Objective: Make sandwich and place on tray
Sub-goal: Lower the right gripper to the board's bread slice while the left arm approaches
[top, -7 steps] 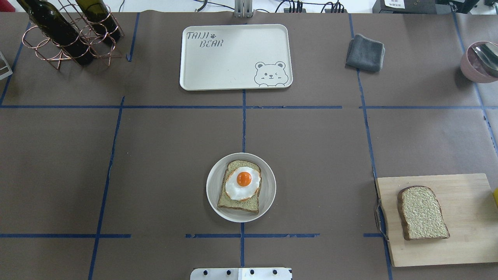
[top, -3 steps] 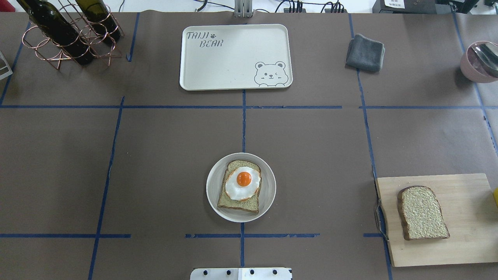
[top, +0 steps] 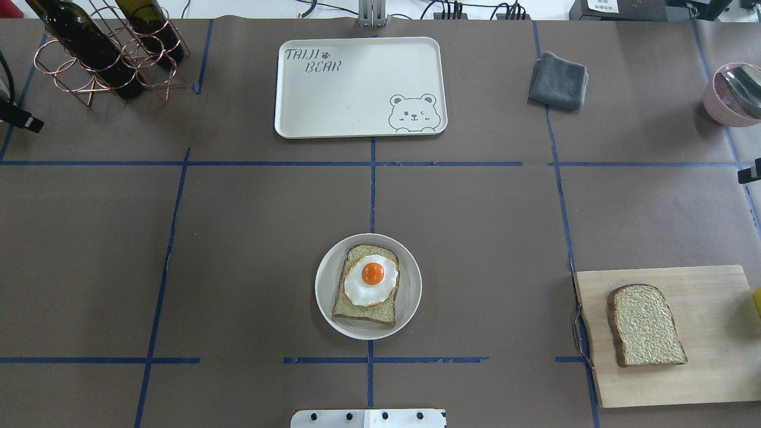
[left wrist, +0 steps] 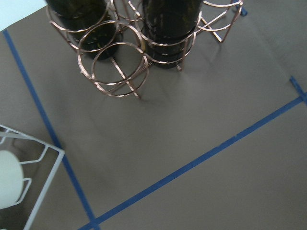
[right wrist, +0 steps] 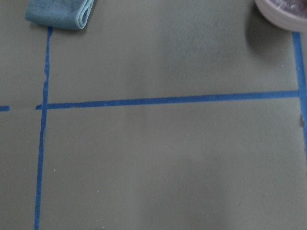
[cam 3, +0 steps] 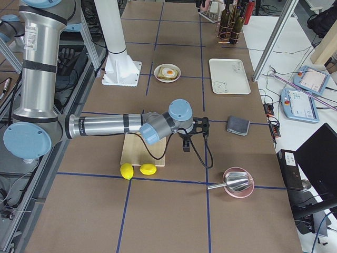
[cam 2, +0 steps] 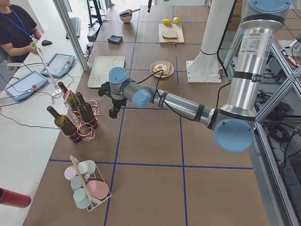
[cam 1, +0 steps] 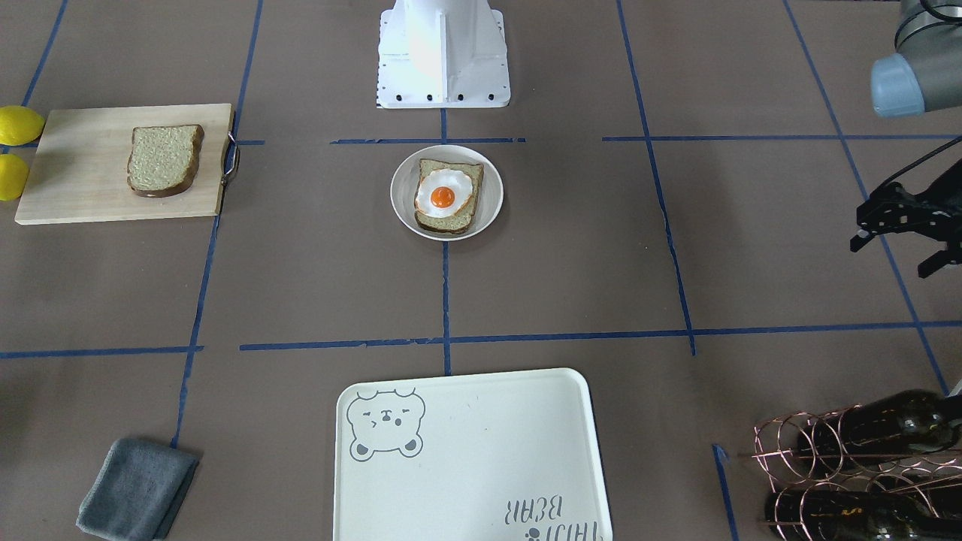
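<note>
A small round white bowl [top: 324,285] stands at the table's near centre. It holds a brown-crusted bread slice [top: 362,312] with a fried egg [top: 371,279] on top. A second bread slice [top: 645,326] lies on the wooden cutting board [top: 713,368] at the right. The cream bear tray [top: 357,89] lies bare at the far centre. My left gripper [cam 1: 894,257] hovers open and empty near the wine rack, far from the bowl. My right gripper [cam 3: 195,141] hovers beyond the cutting board; only its tip [top: 749,173] shows overhead, but it is open and empty.
A copper wine rack with dark bottles [top: 107,53] stands at the far left. A folded grey cloth [top: 557,80] and a pink bowl with a spoon [top: 734,95] sit at the far right. Two lemons [cam 1: 19,124] lie beside the board. A cup rack [cam 2: 84,183] stands at the left end.
Both gripper tips have come into the overhead view, one at the left edge and one at the right edge. The bowl, bread and tray have not moved.
</note>
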You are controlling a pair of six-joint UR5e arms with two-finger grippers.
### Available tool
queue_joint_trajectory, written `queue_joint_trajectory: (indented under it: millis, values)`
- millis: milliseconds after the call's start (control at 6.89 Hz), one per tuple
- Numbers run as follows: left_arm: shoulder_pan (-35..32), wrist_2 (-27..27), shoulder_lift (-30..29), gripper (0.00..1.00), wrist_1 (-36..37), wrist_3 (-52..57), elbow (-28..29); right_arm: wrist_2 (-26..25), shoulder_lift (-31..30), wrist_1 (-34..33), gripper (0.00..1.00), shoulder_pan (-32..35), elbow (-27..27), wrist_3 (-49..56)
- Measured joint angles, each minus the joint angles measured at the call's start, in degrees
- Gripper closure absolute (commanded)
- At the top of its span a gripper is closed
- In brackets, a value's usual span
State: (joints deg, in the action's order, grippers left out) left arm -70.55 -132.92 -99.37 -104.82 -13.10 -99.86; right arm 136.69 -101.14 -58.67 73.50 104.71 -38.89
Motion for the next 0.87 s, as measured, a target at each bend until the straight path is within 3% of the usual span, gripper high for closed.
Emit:
queue_joint_trajectory:
  millis: [290, 435, 871]
  values:
    - [5.3, 0.1, -0.7, 0.0, -0.7, -12.2, -3.9, -4.8, -4.6, 1.5, 0.0, -10.9, 7.8, -13.2]
    - [7.2, 0.2, -1.0, 0.0, -1.9, -16.5, -5.0, -9.6, -6.6, 4.5, 0.0, -18.1, 10.0, -20.0]
    - [11.1, 1.6, -3.1, 0.0, -4.2, -25.4, -5.7, -23.7, -13.5, 19.7, 0.02, -35.6, 9.1, -32.5]
